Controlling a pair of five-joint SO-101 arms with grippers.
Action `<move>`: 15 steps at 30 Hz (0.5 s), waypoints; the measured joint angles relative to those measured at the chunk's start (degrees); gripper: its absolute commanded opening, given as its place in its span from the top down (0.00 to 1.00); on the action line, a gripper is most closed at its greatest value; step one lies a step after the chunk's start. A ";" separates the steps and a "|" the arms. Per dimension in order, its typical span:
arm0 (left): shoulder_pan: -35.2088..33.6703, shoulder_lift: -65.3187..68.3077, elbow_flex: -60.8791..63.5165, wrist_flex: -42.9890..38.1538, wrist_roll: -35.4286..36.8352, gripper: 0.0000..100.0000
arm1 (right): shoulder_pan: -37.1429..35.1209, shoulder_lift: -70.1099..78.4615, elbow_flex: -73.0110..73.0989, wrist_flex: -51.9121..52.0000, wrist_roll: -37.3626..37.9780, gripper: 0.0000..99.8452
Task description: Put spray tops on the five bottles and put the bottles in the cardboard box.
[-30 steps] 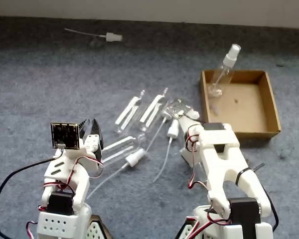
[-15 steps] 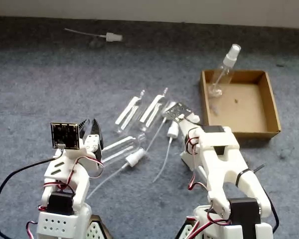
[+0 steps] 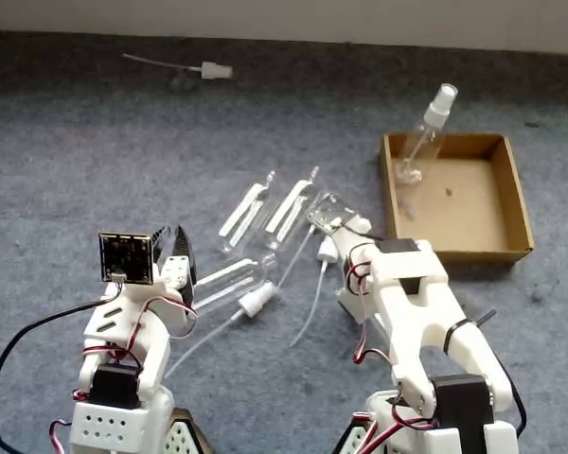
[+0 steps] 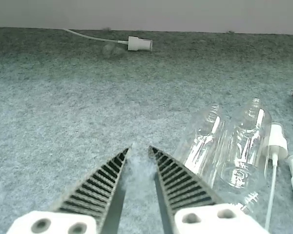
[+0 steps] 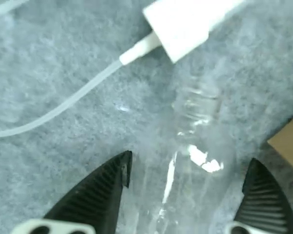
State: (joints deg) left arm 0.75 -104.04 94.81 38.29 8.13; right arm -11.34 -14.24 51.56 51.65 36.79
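The left gripper is held low over the grey tabletop, towards the near edge and left of the middle. Its jaws are parted by a narrow gap and nothing is held. The right gripper is spread wide near the middle of the tabletop. Its jaws are set on either side of a clear bottle lying on its side. Whether they touch it cannot be told. A spray top with its tube lies just past that bottle's neck. A pair of bottles lies side by side nearby. A fourth bottle lies just beside the left gripper. A far spray top lies by the far edge. The box is set towards the right edge, and a capped bottle leans in its far-left corner.
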 measured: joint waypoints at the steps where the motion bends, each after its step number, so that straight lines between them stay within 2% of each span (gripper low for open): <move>1: 0.00 0.00 0.00 0.00 0.00 0.99 | -0.18 0.00 0.00 -0.88 0.00 0.69; 7: 0.00 0.00 0.00 0.00 0.00 0.99 | -0.18 0.00 0.00 -2.90 0.00 0.71; 13: 0.00 0.00 0.00 0.00 0.00 0.99 | -0.26 0.00 0.00 -2.90 0.00 0.93; 15: 0.00 0.00 0.00 0.00 0.00 0.99 | -0.26 0.00 0.00 -2.90 -0.97 0.96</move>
State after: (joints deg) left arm 0.75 -104.04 94.81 38.29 8.13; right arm -11.60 -14.24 51.56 48.75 35.82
